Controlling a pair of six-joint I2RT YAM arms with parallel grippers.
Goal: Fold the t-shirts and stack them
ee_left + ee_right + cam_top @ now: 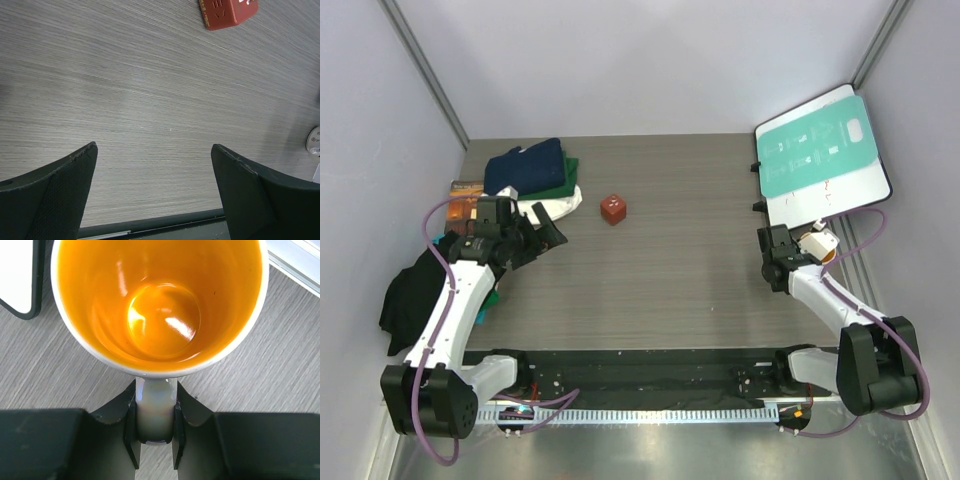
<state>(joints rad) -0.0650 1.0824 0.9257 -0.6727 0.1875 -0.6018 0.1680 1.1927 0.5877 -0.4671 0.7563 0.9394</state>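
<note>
Three folded t-shirts lie stacked at the back left: navy blue (525,166) on top, dark green (561,186) below it, cream-white (560,206) at the bottom. My left gripper (550,236) is open and empty just in front of the stack, over bare table; the left wrist view shows its jaws (154,147) wide apart with only wood grain between them. My right gripper (803,247) is at the right side, shut on the handle (155,407) of a white mug with an orange inside (160,305).
A red cube (613,209) sits mid-table behind the left gripper and shows in the left wrist view (227,12). A teal-and-white board (820,150) leans at the back right. A brown-orange book (467,186) lies left of the stack. Dark cloth (410,295) hangs by the left arm.
</note>
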